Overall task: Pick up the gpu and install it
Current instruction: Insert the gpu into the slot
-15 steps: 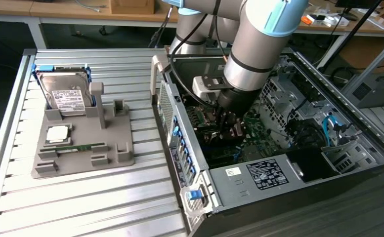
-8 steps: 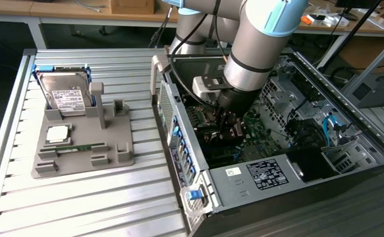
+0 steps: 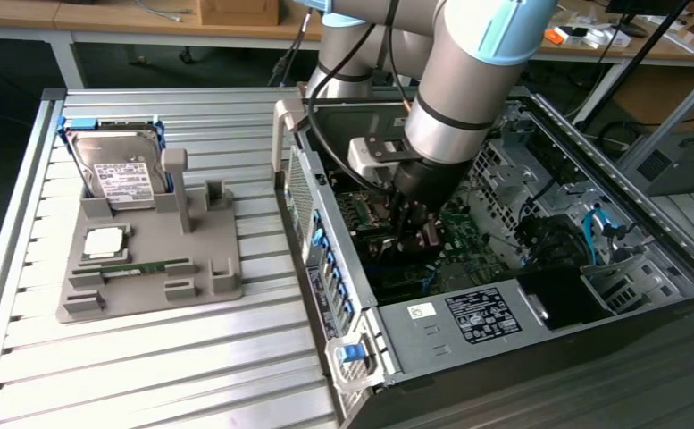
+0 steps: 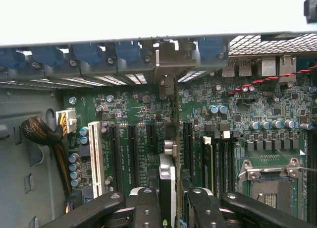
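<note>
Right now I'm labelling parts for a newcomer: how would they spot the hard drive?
Find the grey parts tray on the slatted table, at the exterior view's left of the open computer case. The hard drive stands in its far slot, silver with a white label, far larger than the RAM stick lying flat nearer.

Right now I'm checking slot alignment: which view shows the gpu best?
The wrist view: the gpu stands edge-on between the hand fingers, above the motherboard slots. In the exterior view the arm hides most of it.

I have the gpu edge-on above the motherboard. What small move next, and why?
Probably ease straight down. In the wrist view the gpu, clamped in the gripper, stands edge-on over the motherboard, its bracket towards the rear openings, seemingly not yet seated.
</note>
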Robot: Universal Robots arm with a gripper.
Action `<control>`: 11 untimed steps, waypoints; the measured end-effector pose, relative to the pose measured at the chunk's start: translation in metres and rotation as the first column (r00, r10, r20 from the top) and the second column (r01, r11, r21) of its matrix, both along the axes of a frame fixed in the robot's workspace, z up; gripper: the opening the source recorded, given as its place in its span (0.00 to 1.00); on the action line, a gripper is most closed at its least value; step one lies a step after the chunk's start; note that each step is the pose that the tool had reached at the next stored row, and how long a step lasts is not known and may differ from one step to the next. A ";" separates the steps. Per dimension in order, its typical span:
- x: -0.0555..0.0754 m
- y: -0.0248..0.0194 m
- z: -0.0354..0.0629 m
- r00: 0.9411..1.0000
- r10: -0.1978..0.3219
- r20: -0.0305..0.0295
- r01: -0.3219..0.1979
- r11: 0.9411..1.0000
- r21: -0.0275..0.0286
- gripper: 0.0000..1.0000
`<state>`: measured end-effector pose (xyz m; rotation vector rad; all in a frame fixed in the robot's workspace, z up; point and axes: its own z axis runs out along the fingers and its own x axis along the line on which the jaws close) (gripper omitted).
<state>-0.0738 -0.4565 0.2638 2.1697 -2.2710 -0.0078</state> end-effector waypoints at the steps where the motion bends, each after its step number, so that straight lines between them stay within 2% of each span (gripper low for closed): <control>1: 0.000 0.0000 0.0004 1.000 0.003 0.000 -0.003 1.000 0.000 0.27; 6: 0.000 0.0005 0.0003 1.000 0.027 0.000 -0.027 1.000 0.000 0.27; 11: 0.000 0.0006 -0.0014 1.000 0.028 0.000 -0.028 1.000 0.000 0.27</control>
